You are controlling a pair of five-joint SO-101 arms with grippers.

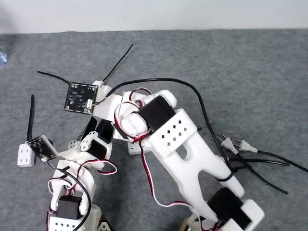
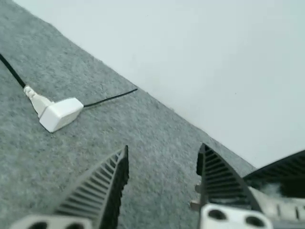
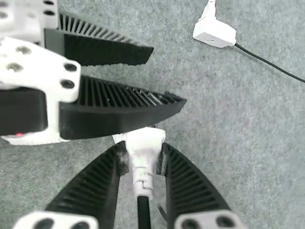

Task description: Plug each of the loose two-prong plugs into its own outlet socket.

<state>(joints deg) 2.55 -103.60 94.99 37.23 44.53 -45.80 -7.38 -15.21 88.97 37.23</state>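
My right gripper (image 3: pixel 140 149) is shut on a white plug (image 3: pixel 142 151), whose black cable runs back between the fingers. Just in front of it, the left gripper (image 3: pixel 167 76) stands open, its black fingers lying across the plug's tip. In the left wrist view the left gripper (image 2: pixel 163 150) is open with bare carpet between the fingers. A white outlet socket (image 1: pixel 25 155) lies on the grey carpet at the left; it is also seen as outlet socket (image 2: pixel 59 113) and outlet socket (image 3: pixel 214 32), apart from both grippers. Two loose two-prong plugs (image 1: pixel 233 143) lie at the right.
The right arm (image 1: pixel 183 144) stretches diagonally across the middle, and the left arm (image 1: pixel 72 192) rises from the bottom left. Black cables (image 1: pixel 260 166) trail over the carpet at the right. A pale wall (image 1: pixel 154 14) bounds the far side.
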